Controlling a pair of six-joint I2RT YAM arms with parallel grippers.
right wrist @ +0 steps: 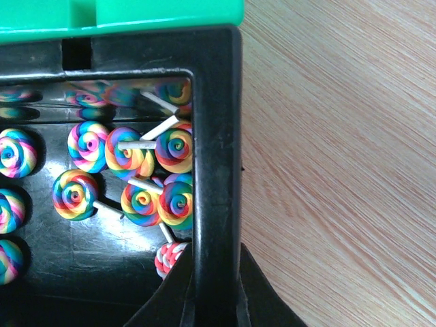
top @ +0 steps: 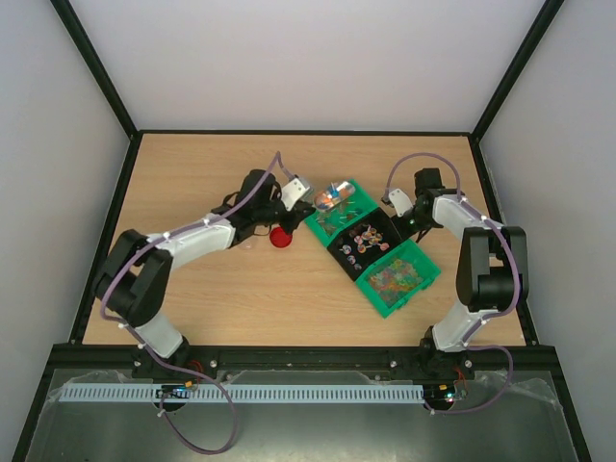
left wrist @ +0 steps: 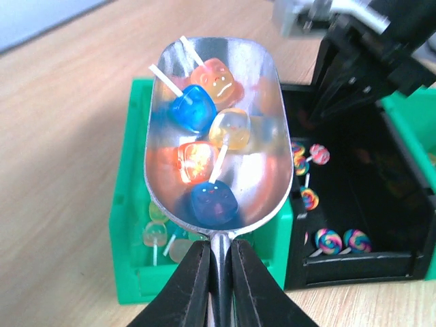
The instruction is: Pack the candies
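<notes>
My left gripper [left wrist: 219, 248] is shut on the handle of the silver scoop [left wrist: 218, 88]. The scoop holds several cube sweets on sticks [left wrist: 194, 109], blue, orange and yellow. It hangs level over the far green bin [left wrist: 129, 204], which holds pale sweets. In the top view the left gripper [top: 300, 199] and the scoop [top: 330, 197] are over that bin [top: 354, 189]. My right gripper [right wrist: 214, 259] is shut on the right wall of the black bin [right wrist: 214, 136], which holds swirl lollipops [right wrist: 139, 174]. Tiny multicoloured candies [top: 397, 274] fill the near green bin [top: 377, 300].
The red round lid [top: 280, 238] lies on the wood left of the bins. The three bins stand in a diagonal row, with the black bin [top: 339, 252] in the middle. The right gripper [top: 404, 221] holds its far right side. Black frame rails edge the table.
</notes>
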